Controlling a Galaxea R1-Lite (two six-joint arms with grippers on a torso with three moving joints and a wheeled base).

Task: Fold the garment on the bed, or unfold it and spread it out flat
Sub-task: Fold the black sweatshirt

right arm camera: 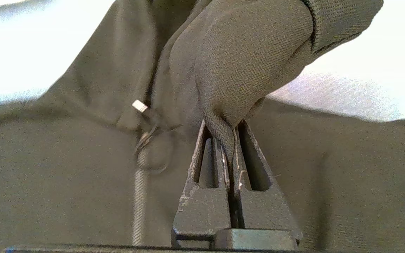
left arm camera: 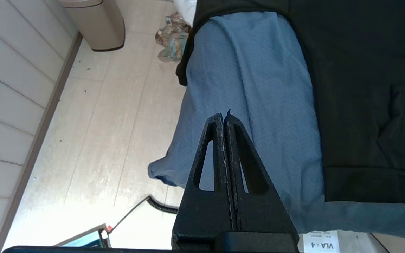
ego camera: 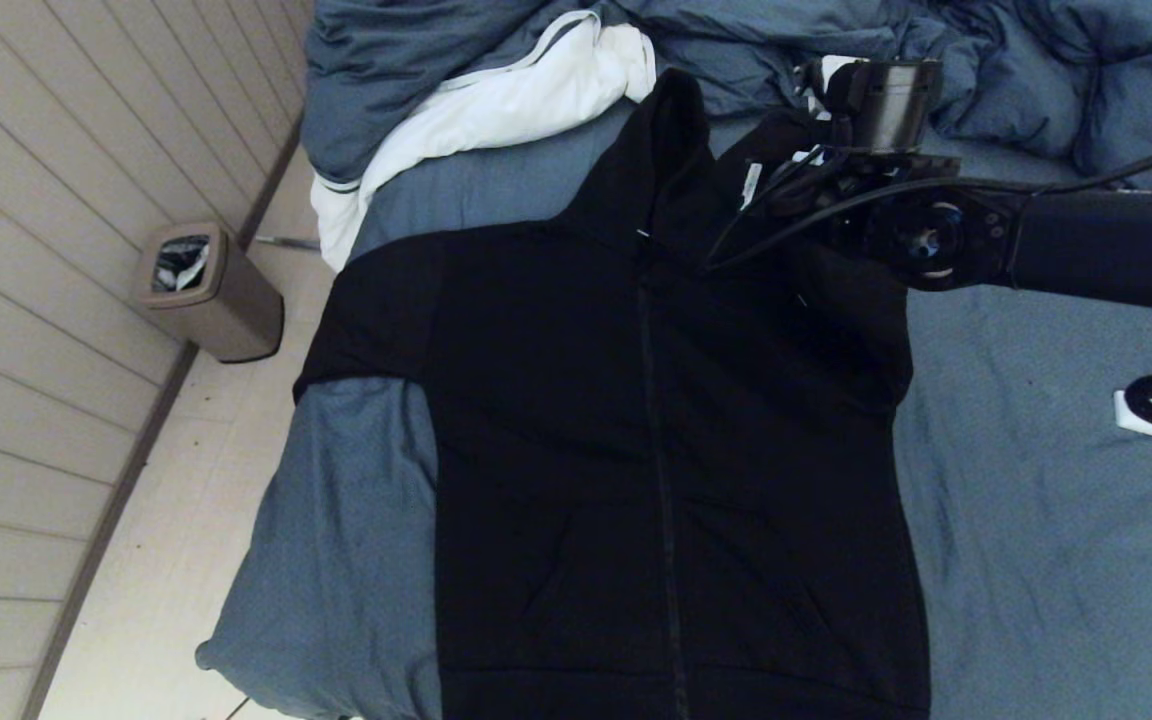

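Observation:
The black zip-up garment (ego camera: 656, 420) lies front up on the blue-grey bed (ego camera: 1036, 480), hood toward the far end. My right arm (ego camera: 926, 240) reaches in from the right over its chest. In the right wrist view my right gripper (right arm camera: 223, 123) is shut on a fold of the sleeve (right arm camera: 244, 59), which hangs bunched above the garment's front (right arm camera: 65, 158) beside the zipper (right arm camera: 139, 189); the ribbed cuff (right arm camera: 343, 21) sticks out past it. My left gripper (left arm camera: 223, 116) is shut and holds nothing, parked over the bed's near left edge (left arm camera: 258, 88), beside the garment's hem (left arm camera: 364, 182).
A puffy blue-grey duvet (ego camera: 416, 80) with white lining (ego camera: 506, 100) is heaped at the bed's far end. A beige bin (ego camera: 206, 290) stands on the floor by the panelled wall on the left. A coiled cable (left arm camera: 160, 205) lies on the floor.

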